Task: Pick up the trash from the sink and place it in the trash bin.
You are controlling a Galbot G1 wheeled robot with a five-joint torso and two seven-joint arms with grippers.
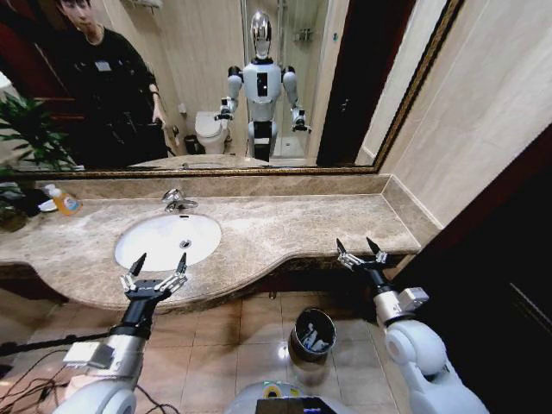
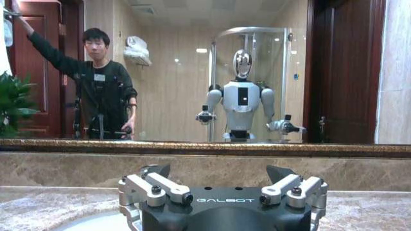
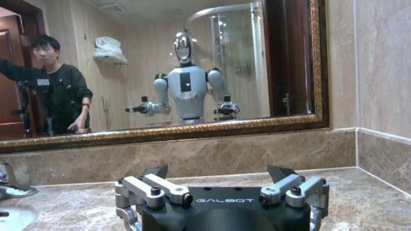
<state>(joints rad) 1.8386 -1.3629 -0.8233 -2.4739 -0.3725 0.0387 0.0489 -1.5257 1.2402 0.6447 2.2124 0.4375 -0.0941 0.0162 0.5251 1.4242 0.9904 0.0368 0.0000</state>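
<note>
left gripper wide, at sink front | right gripper wide, at counter edge

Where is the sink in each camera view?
Head view: sink left of centre, just ahead of the left gripper.
Left wrist view: sink's white curve beside that gripper's body.
Right wrist view: sink's rim below the faucet.
Shared: gilt mirror frame behind the counter.

Right claw (jaws spread, empty) above beige counter, beside sink.
</note>
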